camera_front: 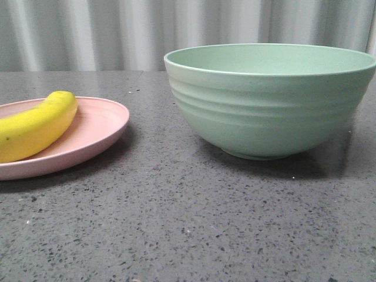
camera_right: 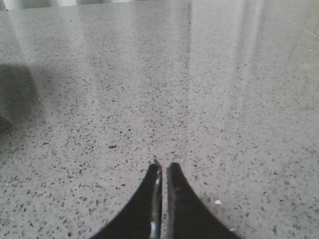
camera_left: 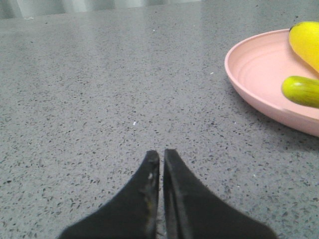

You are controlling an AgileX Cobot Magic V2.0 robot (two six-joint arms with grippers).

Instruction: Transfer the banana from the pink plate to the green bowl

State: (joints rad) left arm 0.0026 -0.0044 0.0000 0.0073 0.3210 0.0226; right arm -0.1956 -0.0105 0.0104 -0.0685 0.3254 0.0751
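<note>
The yellow banana (camera_front: 35,126) lies on the pink plate (camera_front: 97,129) at the left of the front view. The green bowl (camera_front: 270,100) stands upright to the right of the plate, apart from it. In the left wrist view the plate (camera_left: 254,69) and the two ends of the banana (camera_left: 305,40) show at the edge. My left gripper (camera_left: 162,153) is shut and empty, low over bare table beside the plate. My right gripper (camera_right: 164,167) is shut and empty over bare table. Neither gripper shows in the front view.
The table (camera_front: 188,223) is dark grey speckled stone. A pale corrugated wall (camera_front: 117,29) runs behind it. A dark shadow (camera_right: 15,94) falls on the table in the right wrist view.
</note>
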